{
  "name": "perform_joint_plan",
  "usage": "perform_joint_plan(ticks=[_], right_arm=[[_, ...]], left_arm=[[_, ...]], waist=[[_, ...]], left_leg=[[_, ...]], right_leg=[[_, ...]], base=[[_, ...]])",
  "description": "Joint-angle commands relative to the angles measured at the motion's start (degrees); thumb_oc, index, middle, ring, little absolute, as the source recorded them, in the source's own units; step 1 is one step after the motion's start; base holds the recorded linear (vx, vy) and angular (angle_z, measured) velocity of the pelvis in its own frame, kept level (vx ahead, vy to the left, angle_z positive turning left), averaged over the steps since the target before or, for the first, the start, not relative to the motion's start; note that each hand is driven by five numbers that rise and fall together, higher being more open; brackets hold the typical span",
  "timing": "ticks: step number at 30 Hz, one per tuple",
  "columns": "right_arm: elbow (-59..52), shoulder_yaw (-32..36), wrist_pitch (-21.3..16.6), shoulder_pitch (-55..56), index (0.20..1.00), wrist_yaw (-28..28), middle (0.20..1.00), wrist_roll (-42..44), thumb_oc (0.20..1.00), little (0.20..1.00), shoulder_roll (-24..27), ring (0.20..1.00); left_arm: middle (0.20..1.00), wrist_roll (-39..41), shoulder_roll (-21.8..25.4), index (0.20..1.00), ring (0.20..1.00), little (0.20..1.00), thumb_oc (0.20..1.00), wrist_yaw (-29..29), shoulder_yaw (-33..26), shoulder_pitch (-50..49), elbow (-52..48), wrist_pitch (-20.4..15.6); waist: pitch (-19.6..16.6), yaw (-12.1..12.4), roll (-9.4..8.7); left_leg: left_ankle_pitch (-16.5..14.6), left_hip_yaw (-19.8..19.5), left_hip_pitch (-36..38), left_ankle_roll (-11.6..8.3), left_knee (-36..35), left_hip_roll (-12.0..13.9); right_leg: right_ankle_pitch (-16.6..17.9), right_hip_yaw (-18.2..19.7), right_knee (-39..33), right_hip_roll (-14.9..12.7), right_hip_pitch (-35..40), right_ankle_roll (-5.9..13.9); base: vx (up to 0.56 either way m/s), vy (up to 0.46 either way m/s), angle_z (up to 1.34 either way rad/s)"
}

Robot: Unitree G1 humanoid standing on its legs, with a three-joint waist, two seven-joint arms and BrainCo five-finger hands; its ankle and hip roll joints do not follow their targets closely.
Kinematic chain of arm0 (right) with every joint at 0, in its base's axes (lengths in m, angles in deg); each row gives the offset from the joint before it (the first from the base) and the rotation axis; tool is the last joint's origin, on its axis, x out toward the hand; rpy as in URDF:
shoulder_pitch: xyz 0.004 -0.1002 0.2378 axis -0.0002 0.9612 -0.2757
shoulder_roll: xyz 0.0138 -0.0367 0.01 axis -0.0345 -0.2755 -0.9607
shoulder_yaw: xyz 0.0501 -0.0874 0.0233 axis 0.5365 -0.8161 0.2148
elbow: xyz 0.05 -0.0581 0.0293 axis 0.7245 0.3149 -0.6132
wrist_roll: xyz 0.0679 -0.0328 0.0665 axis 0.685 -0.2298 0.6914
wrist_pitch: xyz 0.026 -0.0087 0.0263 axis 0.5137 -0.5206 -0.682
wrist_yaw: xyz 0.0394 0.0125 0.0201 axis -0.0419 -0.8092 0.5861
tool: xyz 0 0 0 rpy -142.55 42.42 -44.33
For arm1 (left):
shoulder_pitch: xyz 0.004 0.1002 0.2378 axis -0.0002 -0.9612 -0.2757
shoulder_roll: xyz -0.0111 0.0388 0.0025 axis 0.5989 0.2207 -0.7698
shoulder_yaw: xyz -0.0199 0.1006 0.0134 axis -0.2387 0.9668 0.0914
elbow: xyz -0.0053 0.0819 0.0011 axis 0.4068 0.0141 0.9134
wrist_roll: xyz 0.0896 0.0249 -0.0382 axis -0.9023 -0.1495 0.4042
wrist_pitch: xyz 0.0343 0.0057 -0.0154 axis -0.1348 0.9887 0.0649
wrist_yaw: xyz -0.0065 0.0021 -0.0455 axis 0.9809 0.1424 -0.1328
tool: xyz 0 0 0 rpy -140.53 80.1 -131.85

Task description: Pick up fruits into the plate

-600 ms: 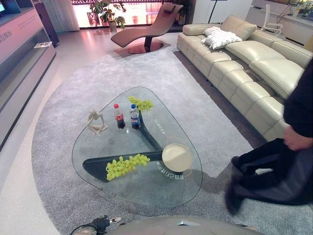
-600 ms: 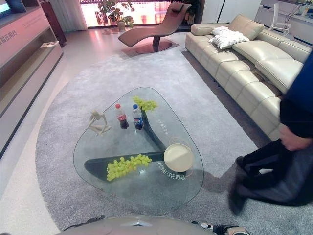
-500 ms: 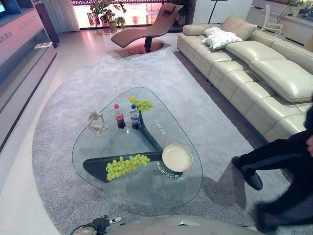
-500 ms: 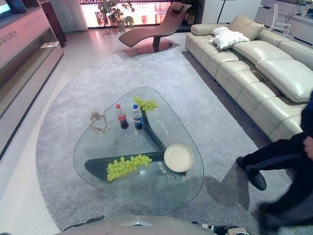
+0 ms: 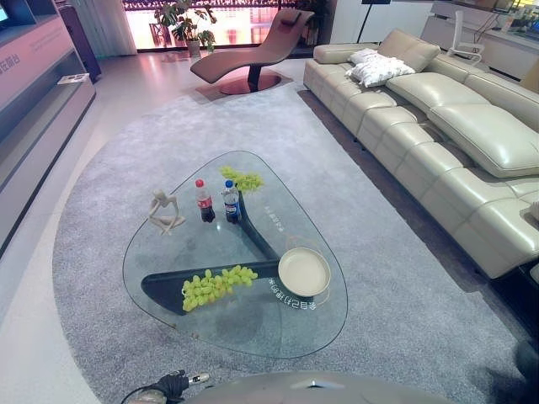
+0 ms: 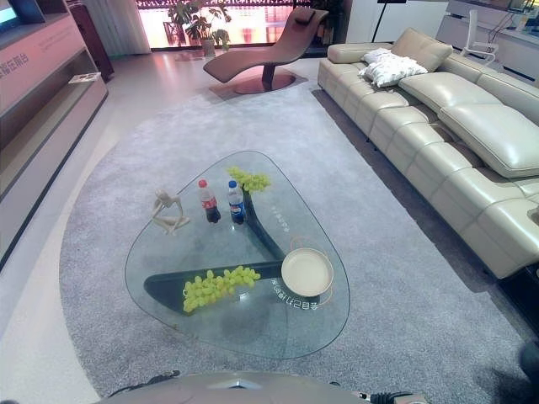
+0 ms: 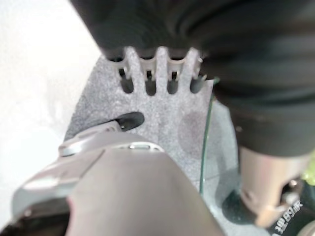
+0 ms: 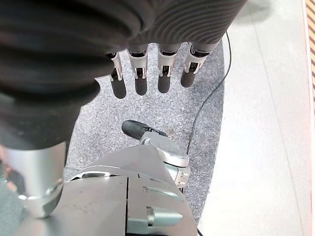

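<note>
Okay, I see both hands, left hand [image 7: 157,73] and right hand [image 8: 147,73], fingers straight, holding nothing. Near grapes [image 5: 217,284] lie lengthwise left of plate [image 5: 304,271] on desk [image 5: 253,332]; left hand nearer, I judge.

grapes [image 5: 217,285] left of plate [image 5: 304,271], on table [image 5: 253,337]
</note>
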Motion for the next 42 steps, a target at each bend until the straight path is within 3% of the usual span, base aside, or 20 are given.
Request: perform_joint_plan(ticks=[1, 14, 17, 23, 32, 42], right_arm=[[4.33, -0.21, 0.32, -4.26, 1.000, -0.60, 1.000, -1.02, 1.000, 1.000, -0.07, 1.000], [4.13, -0.52, 0.69, -4.27, 1.000, -0.11, 1.000, -0.69, 1.000, 1.000, -0.49, 1.000], [4.02, -0.45, 1.05, -4.21, 1.000, -0.05, 1.000, -1.25, 1.000, 1.000, -0.30, 1.000], [3.08, -1.89, 1.66, -5.79, 1.000, -0.92, 1.000, -1.83, 1.000, 1.000, 2.16, 1.000], [1.48, -4.71, -0.35, -11.29, 1.000, 1.10, 1.000, 2.16, 1.000, 1.000, 6.39, 1.000], [-2.09, -6.68, -3.48, -14.94, 1.000, 1.49, 1.000, 4.12, 1.000, 1.000, 10.81, 1.000]], left_arm=[[1.000, -1.77, 0.39, 1.000, 1.000, 1.000, 1.000, 1.18, -1.60, 4.64, 3.47, -0.53], [1.000, -0.02, -0.07, 1.000, 1.000, 1.000, 1.000, 2.99, -2.20, 4.56, 3.65, -1.12], [1.000, -0.83, 0.13, 1.000, 1.000, 1.000, 1.000, 5.58, -2.74, 4.71, 3.55, -3.86], [1.000, -10.00, 3.09, 1.000, 1.000, 1.000, 1.000, 15.96, -0.01, 8.56, -1.57, -9.85], [1.000, -15.64, 12.10, 1.000, 1.000, 1.000, 1.000, 24.09, 8.08, 22.15, -14.57, -7.04], [1.000, -18.85, 24.46, 1.000, 1.000, 1.000, 1.000, 24.70, 11.73, 40.50, -14.94, -5.37]], waist=[[3.92, 0.52, 0.84], [4.23, 0.38, 0.96], [4.27, 0.32, 0.96], [6.03, -0.43, 1.54], [12.59, -2.31, 3.39], [23.00, -4.75, 2.17]], left_leg=[[-3.85, -1.37, 0.65, 2.63, 0.69, -0.45], [-4.01, -1.49, 0.73, 2.72, 0.82, -0.66], [-4.06, -1.33, 0.77, 2.70, 0.91, -0.65], [-3.75, -0.57, -0.29, 2.51, 1.38, -0.43], [-2.19, -0.53, -6.83, 2.84, 1.61, -1.09], [-1.26, 0.09, -19.66, 2.82, 8.84, -2.11]], right_leg=[[-2.28, -1.71, 1.37, 0.61, 2.22, -1.15], [-2.42, -1.50, 1.45, 0.65, 2.29, -1.28], [-2.48, -1.54, 1.48, 0.64, 2.34, -1.29], [-2.73, -0.64, 2.35, 0.73, 0.76, -1.28], [-1.78, 1.77, 3.87, 1.30, -7.16, -1.60], [-2.91, 4.79, 12.22, 2.98, -20.05, -2.92]], base=[[0.00, 0.000, 0.00], [0.00, 0.000, 0.00], [0.01, 0.000, 0.00], [-0.02, 0.011, -0.02], [-0.16, 0.054, -0.04], [-0.17, 0.005, -0.08]])
